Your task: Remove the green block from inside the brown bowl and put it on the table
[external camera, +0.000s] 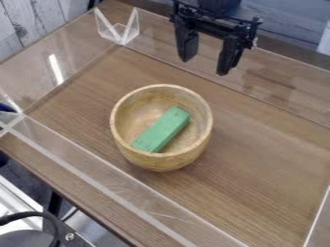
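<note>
**Block still in bowl, gripper open and empty above the far side**

The green block (161,129) lies inside the brown bowl (129,145), resting slantwise on the inner floor: one end toward the far right of the bowl, the other toward the near left. It sits roughly mid-bowl, its near-left end reaching the near rim in view.

Handling, as a judgement: it looks like a small rigid bar, matte and plain, likely light, not fragile, probably not slippery. Best hold is across its short width, near the middle of its length, jaws turned to match the slant. The bowl's thick walls leave limited room, so the fingers need to drop inside the rim without clipping it. The bowl looks much heavier than the block but could still slide if bumped.

The gripper (214,53) hangs above the table beyond the bowl, to the far right, pointing down. Its two dark fingers stand wide apart with nothing between them.

The table (271,164) is flat brown wood-grain, with bare space left, right and far of the bowl for setting the block down. Low clear acrylic walls (58,159) edge it, and a small clear folded piece (119,29) stands at the far left. Pale plank wall behind. Some glare on the acrylic.
</note>
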